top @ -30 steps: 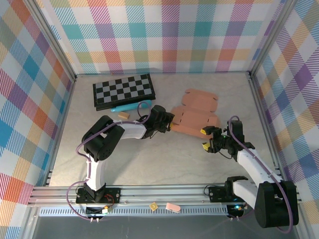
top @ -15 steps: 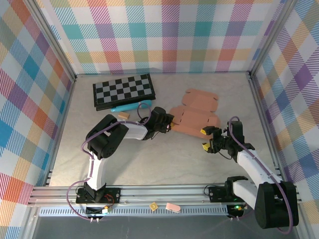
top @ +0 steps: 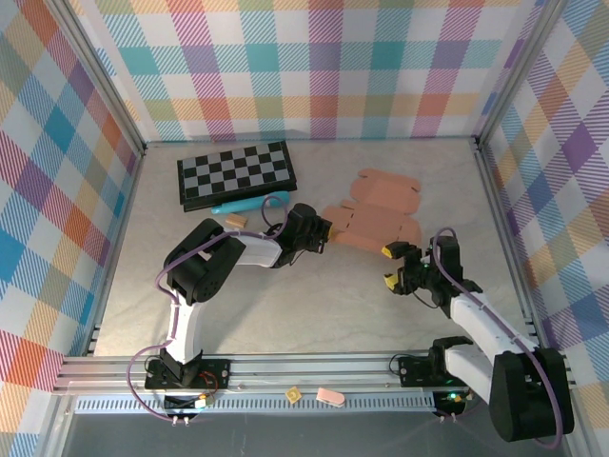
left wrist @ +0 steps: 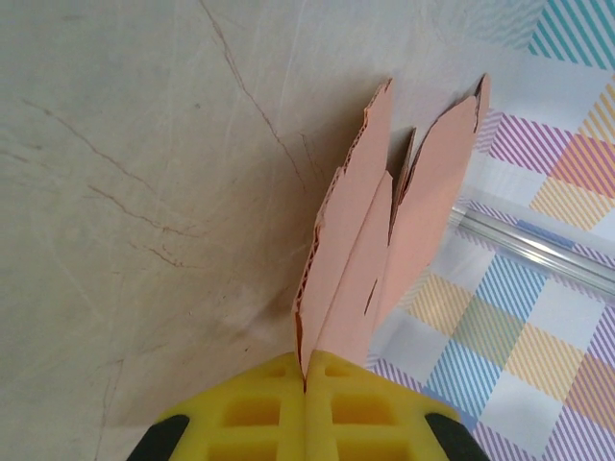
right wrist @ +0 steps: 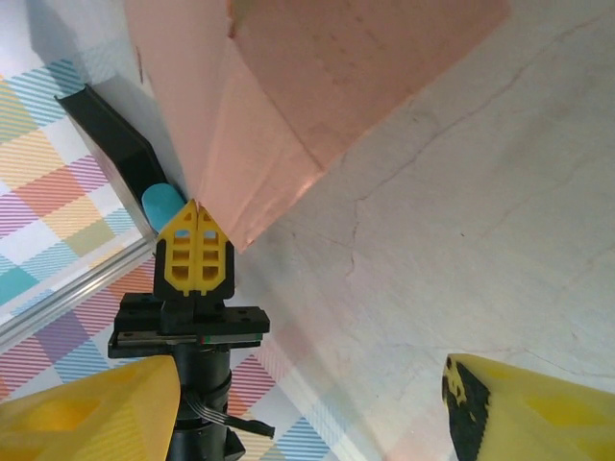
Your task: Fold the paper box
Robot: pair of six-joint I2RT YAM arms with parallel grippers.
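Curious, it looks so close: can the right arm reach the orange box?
Probably yes: the right gripper stands open just short of the paper box, bare table between; the left gripper pinches its opposite edge.

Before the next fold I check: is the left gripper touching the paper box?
Touching. The left wrist view shows the left gripper shut on the paper box edge.

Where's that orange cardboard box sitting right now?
Overhead, the paper box lies right of table centre, its left edge pinched in the left gripper, just beyond the open right gripper.
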